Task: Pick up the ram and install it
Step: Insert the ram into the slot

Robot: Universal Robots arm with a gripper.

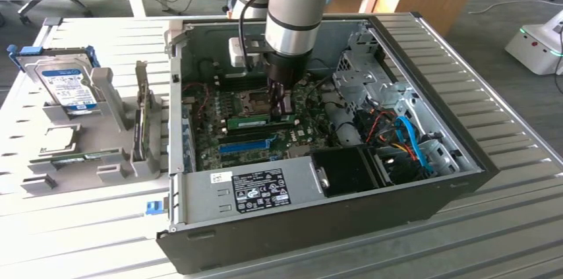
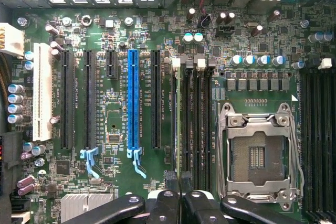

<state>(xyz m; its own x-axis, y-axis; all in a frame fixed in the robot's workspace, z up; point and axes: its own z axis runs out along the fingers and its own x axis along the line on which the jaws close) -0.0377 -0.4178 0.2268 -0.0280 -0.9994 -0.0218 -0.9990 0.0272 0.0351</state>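
Note:
The ram is a thin green stick with a pale label. It stands on edge in a black memory slot on the motherboard, inside the open computer case. My gripper reaches straight down from the arm onto the stick's end at the exterior view's right. In the wrist view the ram shows edge-on as a narrow strip between the black slots. There my gripper has its two dark fingertips pinched together over that strip's end, shut on it.
A bright-blue slot runs parallel to the memory slots, and the bare processor socket lies on their other side. Blue and orange cables fill the case's drive bay. Outside the case, a grey holder carries a hard drive and an upright card.

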